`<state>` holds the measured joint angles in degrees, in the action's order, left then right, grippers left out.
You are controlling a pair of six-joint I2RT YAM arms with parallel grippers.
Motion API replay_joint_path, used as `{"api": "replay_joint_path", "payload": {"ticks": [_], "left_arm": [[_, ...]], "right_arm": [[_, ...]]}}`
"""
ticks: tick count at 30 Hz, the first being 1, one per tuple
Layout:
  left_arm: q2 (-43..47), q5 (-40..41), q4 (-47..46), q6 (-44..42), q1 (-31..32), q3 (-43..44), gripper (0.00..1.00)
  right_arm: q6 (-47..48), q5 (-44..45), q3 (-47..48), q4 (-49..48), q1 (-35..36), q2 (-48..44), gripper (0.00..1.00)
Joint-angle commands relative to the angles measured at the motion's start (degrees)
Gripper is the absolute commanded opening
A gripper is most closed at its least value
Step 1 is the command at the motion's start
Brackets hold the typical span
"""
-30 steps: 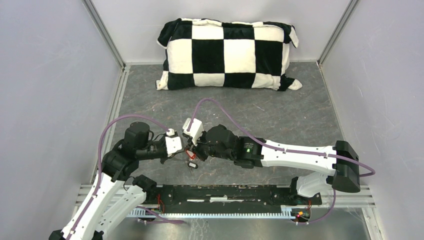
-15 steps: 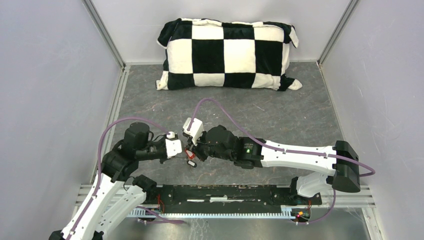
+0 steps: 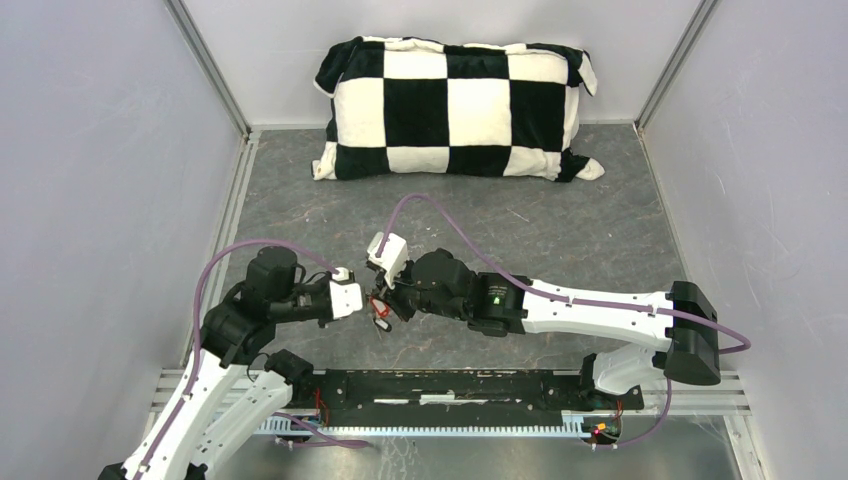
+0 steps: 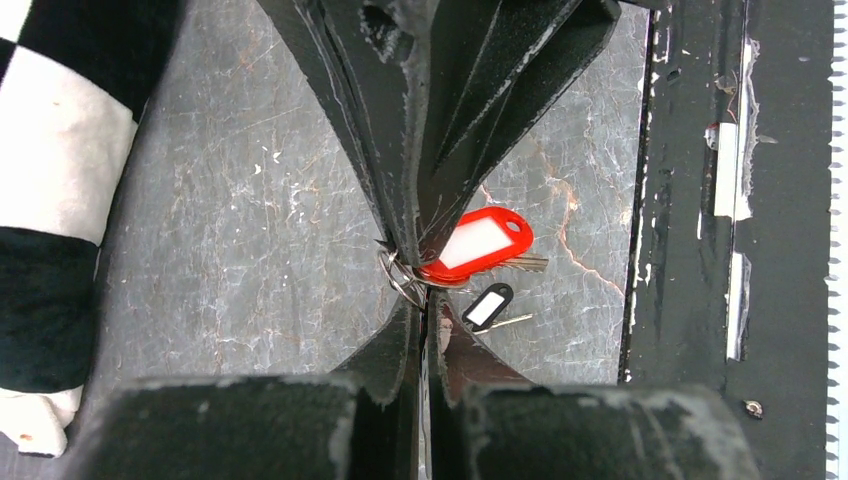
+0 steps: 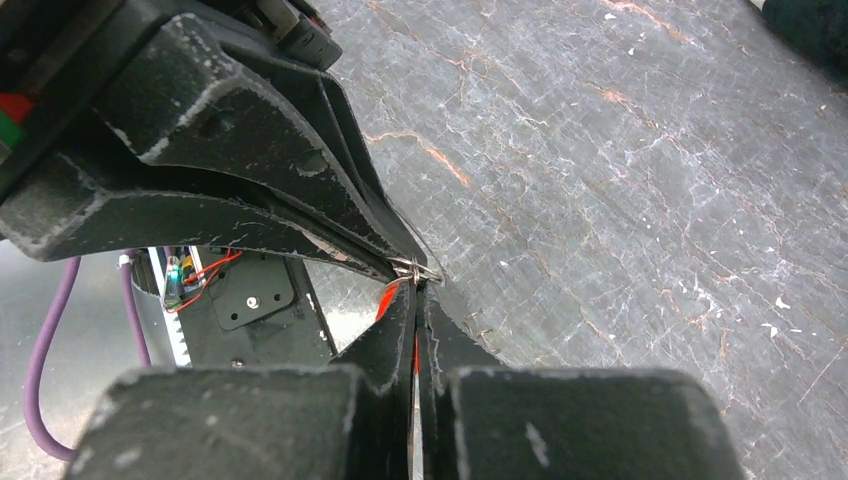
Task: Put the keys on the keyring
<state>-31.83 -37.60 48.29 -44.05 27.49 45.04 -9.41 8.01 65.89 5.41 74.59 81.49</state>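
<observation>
Black key (image 4: 488,306): white-faced tag, just at 5 o'clock of the red one; hanging or lying, cannot tell.
Red key (image 4: 476,243): tag juts toward 3 o'clock from the ring in the left wrist view.
Keyring (image 4: 399,276): grey wire coils, mid-table (image 3: 560,230), where both arms' tips meet.
Left gripper (image 4: 421,308): in from 9 o'clock, clamped on Keyring.
Right gripper (image 5: 415,292): in from 3 o'clock, fingers pressed together, tips against the same ring; what it pinches, cannot tell.
Checked pillow (image 3: 455,108): 12 o'clock, well apart.

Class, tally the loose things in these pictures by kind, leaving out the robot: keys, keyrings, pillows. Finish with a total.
keys: 2 (red-tagged key, black-tagged key)
keyring: 1
checkered pillow: 1
total: 4
</observation>
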Motion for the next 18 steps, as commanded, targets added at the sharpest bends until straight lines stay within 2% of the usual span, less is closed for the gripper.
{"api": "replay_joint_path", "payload": {"ticks": [1,18], "left_arm": [[0.7,-3.2,0.9,-2.3,0.3,1.5,0.02],[1.0,-4.0,0.9,-3.0,0.3,1.4,0.02]], "right_arm": [[-0.7,2.9,3.7,-3.8,-1.3,-0.8,0.0],[-2.5,-0.3,3.0,-5.0,-2.7,-1.6,0.0]]}}
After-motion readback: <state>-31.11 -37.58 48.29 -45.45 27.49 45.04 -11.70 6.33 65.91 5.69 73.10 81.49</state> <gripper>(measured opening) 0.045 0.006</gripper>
